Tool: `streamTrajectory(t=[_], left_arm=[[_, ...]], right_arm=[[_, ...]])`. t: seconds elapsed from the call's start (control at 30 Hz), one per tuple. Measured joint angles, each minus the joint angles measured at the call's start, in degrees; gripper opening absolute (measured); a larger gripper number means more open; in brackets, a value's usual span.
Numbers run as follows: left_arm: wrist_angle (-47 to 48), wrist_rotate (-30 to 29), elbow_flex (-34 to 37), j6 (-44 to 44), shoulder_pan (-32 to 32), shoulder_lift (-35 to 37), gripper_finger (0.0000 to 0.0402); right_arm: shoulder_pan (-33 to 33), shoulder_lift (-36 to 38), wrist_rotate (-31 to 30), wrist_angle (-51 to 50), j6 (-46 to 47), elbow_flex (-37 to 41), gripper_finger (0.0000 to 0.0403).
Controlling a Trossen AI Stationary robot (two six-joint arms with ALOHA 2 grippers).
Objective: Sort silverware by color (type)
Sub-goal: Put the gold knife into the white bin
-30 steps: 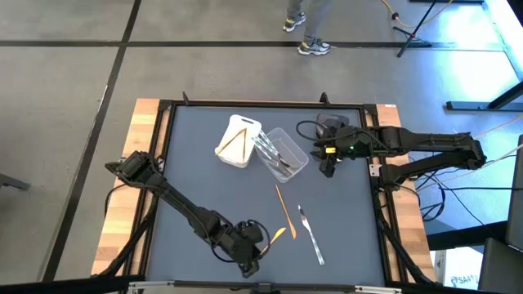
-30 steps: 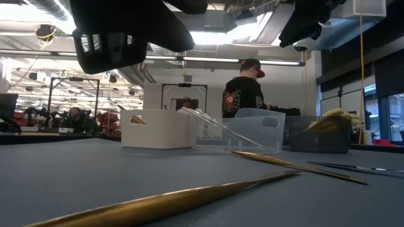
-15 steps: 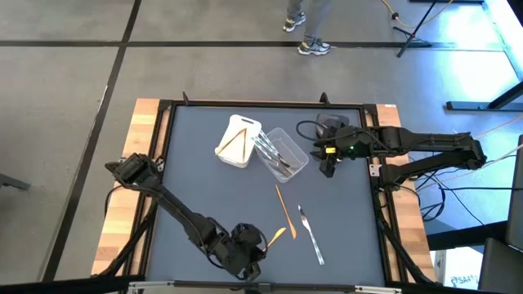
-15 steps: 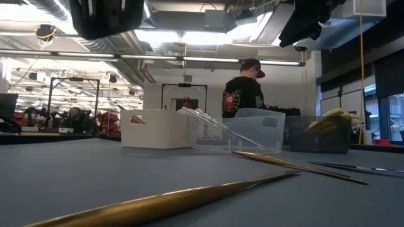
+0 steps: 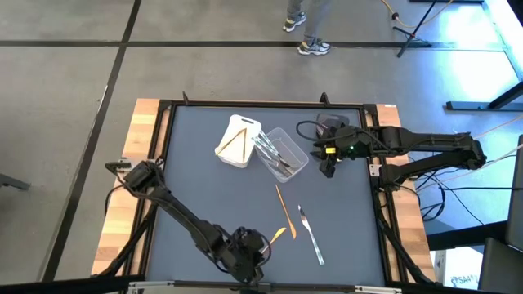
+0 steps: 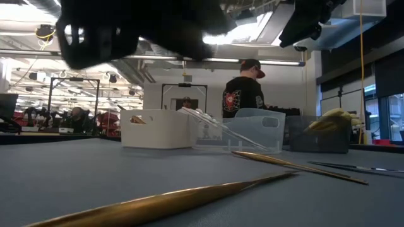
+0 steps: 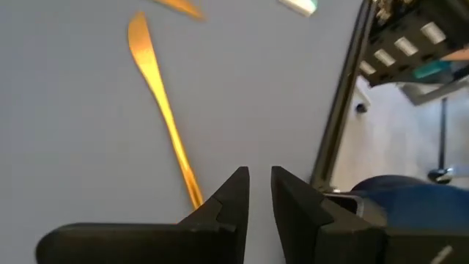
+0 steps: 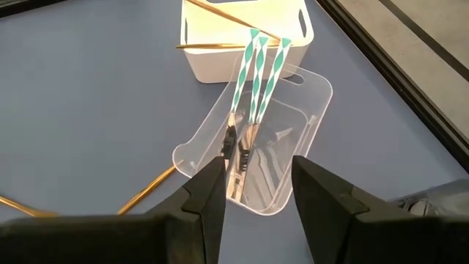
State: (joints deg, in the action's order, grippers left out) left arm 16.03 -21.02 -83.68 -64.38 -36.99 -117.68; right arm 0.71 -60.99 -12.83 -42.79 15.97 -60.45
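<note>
sorting mostly done: white tub point(image 5: 238, 140) holds tan pieces, clear tub point(image 5: 286, 155) metal ones. left on tabletop point(image 5: 204, 196): orange knife point(image 5: 282, 206), another orange utensil, metal fork point(image 5: 310, 235), near right. left pincer point(image 7: 258, 192) near edge, nearly closed, empty beside knife. right pincer point(image 8: 256, 192) parted, empty, above clear tub.

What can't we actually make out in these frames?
- Left claw: low view shows only a dark blur overhead; high view hides it under the wrist. The wrist view shows a narrow gap, nothing between the fingers.
- Orange utensil: handle end hidden behind a claw finger; contact unclear.
- Dark grey tub: mostly covered by the right arm in high view; contents too small.
- White tub: wall hides its contents in low view.
</note>
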Motion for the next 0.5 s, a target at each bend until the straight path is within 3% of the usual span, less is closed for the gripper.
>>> streamTrajectory(t=[0.5], left_arm=[[0.5, 2.8, 0.0, 2.0, -0.6, -3.9, 0.0053]], right_arm=[[0.0, 0.0, 0.0, -0.2, 0.0, 0.0, 0.0143]])
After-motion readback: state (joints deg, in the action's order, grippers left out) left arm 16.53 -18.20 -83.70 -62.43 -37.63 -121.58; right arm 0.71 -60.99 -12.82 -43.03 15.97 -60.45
